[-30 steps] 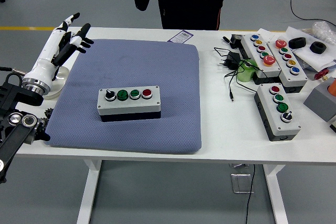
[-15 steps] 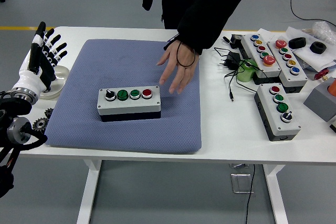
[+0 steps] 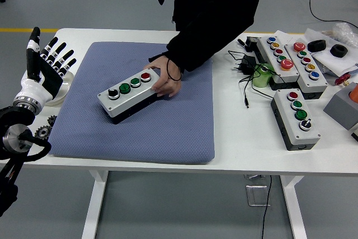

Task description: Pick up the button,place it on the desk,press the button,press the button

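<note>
1 grey button box [image 3: 132, 94] lies on a blue-grey foam mat [image 3: 140, 127] that covers the left and middle of a white table [image 3: 235, 144]. The box is turned at an angle, its left end nearer the table's front edge and its right end farther back. Along its top run 4 controls in a row: a black knob at the left, then 2 green buttons, then 1 red button at the right.

A person in black clothing stands at the far side of the table, leaning in over it. The person's hand [image 3: 165, 83] grips the right end of the box, fingers wrapped around that end, just beside the red button.

At the left edge, the robot's left hand [image 3: 46, 62] is raised above the table's left side with its palm upright and all 5 black-and-white fingers spread apart, holding nothing. It is well apart from the box. A pale round dish [image 3: 62, 85] sits partly hidden behind it, and small dark gears [image 3: 43, 132] lie near the table's left edge below it.

On the right side of the table, off the mat, rest 3 more button boxes [image 3: 295, 117], with a tangle of black cables and a plug [image 3: 246, 65] beside them.
</note>
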{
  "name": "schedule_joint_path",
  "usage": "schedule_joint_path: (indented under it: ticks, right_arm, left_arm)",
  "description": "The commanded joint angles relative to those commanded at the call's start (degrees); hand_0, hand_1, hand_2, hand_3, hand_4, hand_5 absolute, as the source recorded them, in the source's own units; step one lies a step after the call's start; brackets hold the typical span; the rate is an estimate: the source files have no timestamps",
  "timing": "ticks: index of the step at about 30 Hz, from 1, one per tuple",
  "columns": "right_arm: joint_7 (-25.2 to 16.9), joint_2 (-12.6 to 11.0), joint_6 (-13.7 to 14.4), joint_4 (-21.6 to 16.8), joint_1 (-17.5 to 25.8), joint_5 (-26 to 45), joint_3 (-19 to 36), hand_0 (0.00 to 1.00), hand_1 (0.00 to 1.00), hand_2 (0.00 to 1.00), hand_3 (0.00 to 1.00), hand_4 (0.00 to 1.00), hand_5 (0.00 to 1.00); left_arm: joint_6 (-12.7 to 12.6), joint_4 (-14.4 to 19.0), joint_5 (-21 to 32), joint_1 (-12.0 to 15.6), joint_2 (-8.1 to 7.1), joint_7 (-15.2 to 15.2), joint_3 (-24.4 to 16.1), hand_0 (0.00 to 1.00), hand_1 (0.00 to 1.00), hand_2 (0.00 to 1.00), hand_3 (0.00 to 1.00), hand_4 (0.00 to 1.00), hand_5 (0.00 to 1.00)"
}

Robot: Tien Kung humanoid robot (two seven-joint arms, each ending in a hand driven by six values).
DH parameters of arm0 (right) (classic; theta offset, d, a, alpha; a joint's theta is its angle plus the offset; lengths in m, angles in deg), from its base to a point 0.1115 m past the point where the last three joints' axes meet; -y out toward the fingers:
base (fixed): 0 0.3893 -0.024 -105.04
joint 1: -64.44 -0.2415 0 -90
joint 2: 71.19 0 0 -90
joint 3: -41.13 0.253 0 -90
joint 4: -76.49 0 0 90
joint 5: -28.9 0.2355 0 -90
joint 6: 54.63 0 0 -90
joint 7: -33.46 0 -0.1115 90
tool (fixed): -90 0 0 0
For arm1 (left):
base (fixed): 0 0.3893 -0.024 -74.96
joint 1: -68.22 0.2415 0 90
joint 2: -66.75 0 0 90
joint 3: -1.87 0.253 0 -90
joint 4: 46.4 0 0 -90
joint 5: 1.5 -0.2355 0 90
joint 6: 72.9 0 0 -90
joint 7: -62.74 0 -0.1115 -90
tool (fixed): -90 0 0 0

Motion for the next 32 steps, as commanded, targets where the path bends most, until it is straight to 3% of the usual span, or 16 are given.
schedule_joint_path:
  ticks: [32]
  right_arm:
    - [0.0,0.0,0.0,0.0,-0.4,0.1,0.0,0.744,0.684,0.703,0.576,0.18,0.11]
  left_arm:
    - [0.4,-0.1,-1.2,-0.4,-0.15,-0.2,-0.1,0.889,0.894,0.963,0.982,0.834,0.998]
